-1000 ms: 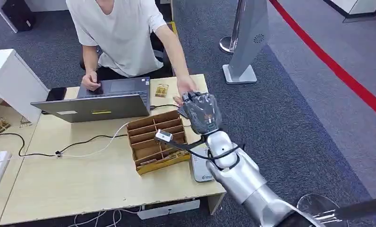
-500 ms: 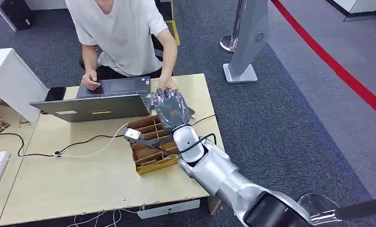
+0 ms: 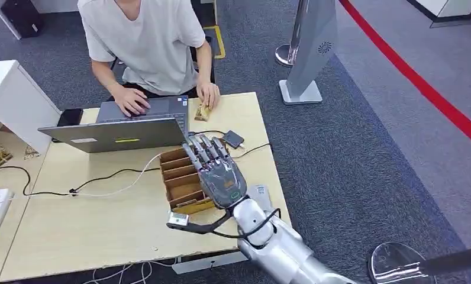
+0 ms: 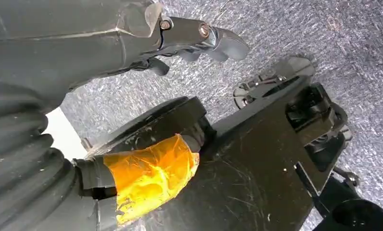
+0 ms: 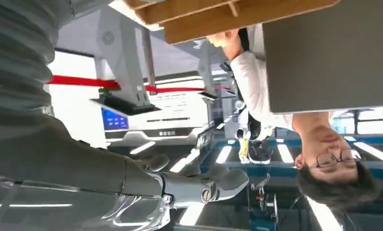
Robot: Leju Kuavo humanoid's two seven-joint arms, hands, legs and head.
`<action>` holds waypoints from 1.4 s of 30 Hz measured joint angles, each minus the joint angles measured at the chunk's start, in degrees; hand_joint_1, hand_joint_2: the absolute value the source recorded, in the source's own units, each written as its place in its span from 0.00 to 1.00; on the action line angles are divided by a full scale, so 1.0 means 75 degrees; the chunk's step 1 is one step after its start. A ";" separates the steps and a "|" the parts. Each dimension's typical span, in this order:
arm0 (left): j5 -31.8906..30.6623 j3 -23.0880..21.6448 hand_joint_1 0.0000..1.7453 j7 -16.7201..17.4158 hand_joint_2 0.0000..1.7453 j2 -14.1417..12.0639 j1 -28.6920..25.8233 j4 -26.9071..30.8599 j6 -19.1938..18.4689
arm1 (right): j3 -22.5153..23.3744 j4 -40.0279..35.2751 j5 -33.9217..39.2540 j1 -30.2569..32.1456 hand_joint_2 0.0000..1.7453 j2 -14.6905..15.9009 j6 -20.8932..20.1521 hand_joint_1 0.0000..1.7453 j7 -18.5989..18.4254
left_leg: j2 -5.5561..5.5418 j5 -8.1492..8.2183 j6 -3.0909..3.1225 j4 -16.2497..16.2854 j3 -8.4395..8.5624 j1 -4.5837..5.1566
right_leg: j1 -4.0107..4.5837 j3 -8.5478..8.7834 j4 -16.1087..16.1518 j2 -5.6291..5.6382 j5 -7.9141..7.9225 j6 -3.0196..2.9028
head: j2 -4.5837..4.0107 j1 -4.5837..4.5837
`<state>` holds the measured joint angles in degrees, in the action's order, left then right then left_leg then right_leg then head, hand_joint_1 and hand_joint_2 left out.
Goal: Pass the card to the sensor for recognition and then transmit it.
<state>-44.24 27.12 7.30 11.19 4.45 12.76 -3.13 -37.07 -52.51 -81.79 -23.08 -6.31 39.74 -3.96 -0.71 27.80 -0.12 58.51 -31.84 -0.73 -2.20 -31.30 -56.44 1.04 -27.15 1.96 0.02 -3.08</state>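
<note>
My right hand (image 3: 216,168) hovers over the divided cardboard box (image 3: 177,174), fingers stretched out and apart, holding nothing. In the right wrist view its thumb (image 5: 221,185) sticks out free, with the box (image 5: 218,14) close by. A small yellowish card (image 3: 202,112) lies at the table's far edge, under the person's hand (image 3: 209,94). A small dark sensor (image 3: 234,139) on a cable sits just beyond my fingertips. My left hand (image 4: 199,41) hangs over the grey carpet with nothing in it.
The person sits behind the open laptop (image 3: 121,131), one hand on its keys. A white flat device (image 3: 259,193) lies by the table's right edge, partly behind my arm. Cables cross the wooden table (image 3: 103,225). More cards (image 3: 0,156) lie on the left table.
My right hand drew back from the person's hand toward me, ending over the box. The person's hand went back to the far table edge, onto the card.
</note>
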 joint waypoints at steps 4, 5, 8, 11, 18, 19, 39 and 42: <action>0.0082 0.0026 0.00 -0.0137 1.00 -0.0032 -0.0118 0.0000 0.0012 | 0.0394 -0.1105 0.0000 0.0850 1.00 0.0425 0.0009 0.00 0.0561 | 0.0002 0.0006 0.0001 0.0000 -0.0001 0.0000 | 0.0000 -0.0005 0.0001 0.0002 -0.0001 0.0000 | 0.0000 0.0003; 0.0096 0.0047 0.00 -0.0172 1.00 -0.0041 -0.0139 0.0000 0.0015 | 0.0487 -0.1323 0.0006 0.1025 1.00 0.0504 0.0012 0.00 0.0663 | 0.0002 0.0006 0.0001 0.0000 -0.0002 0.0000 | 0.0000 -0.0004 0.0001 0.0001 -0.0001 0.0000 | 0.0000 0.0003; 0.0122 0.0087 0.00 -0.0242 1.00 -0.0064 -0.0196 0.0000 0.0017 | 0.0787 -0.1897 0.0111 0.1484 1.00 0.0758 0.0023 0.00 0.1004 | 0.0002 0.0006 0.0001 0.0000 -0.0003 -0.0001 | 0.0001 -0.0005 0.0000 0.0001 -0.0001 0.0000 | 0.0000 0.0003; 0.0140 0.0143 0.00 -0.0268 1.00 -0.0073 -0.0212 0.0000 0.0023 | 0.1011 -0.2287 0.0137 0.1828 1.00 0.0938 0.0023 0.00 0.1202 | 0.0003 0.0006 0.0001 0.0000 -0.0003 -0.0001 | 0.0001 -0.0004 0.0000 0.0001 -0.0001 0.0000 | 0.0000 0.0003; 0.0093 0.0195 0.00 -0.0344 1.00 -0.0093 -0.0216 0.0000 0.0029 | 0.1518 -0.2444 0.0102 0.2189 1.00 0.1014 0.0023 0.00 0.1595 | 0.0004 0.0005 0.0002 0.0000 -0.0001 -0.0001 | 0.0001 -0.0001 0.0000 0.0002 0.0001 0.0000 | 0.0000 0.0003; 0.0058 0.0195 0.00 -0.0344 1.00 -0.0096 -0.0212 0.0000 0.0032 | 0.1588 -0.2406 0.0108 0.2187 1.00 0.1014 0.0020 0.00 0.1700 | 0.0004 0.0005 0.0002 0.0000 -0.0001 -0.0001 | 0.0001 -0.0001 -0.0001 0.0003 0.0001 0.0000 | 0.0000 0.0003; -0.0047 0.0195 0.00 -0.0259 1.00 -0.0073 -0.0136 0.0000 0.0000 | 0.1405 -0.1337 -0.0655 0.2001 1.00 0.0154 0.0020 0.00 0.1054 | 0.0004 0.0004 0.0001 -0.0002 -0.0003 -0.0007 | 0.0005 0.0000 -0.0002 0.0002 0.0000 0.0000 | 0.0000 0.0000; -0.0070 0.0195 0.00 -0.0210 1.00 -0.0055 -0.0117 0.0000 0.0000 | 0.1219 -0.1247 -0.0688 0.1944 1.00 0.0032 0.0020 0.00 0.0728 | 0.0003 0.0004 0.0001 -0.0002 -0.0004 -0.0007 | 0.0005 0.0000 -0.0002 0.0002 0.0000 0.0000 | 0.0000 0.0000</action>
<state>-44.76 28.59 5.72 10.78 3.58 12.76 -3.13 -27.93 -61.86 -86.95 -8.50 -6.07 39.89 1.50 -0.68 27.84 -0.11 58.49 -31.87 -0.78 -2.16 -31.30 -56.46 1.05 -27.15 1.96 0.02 -3.08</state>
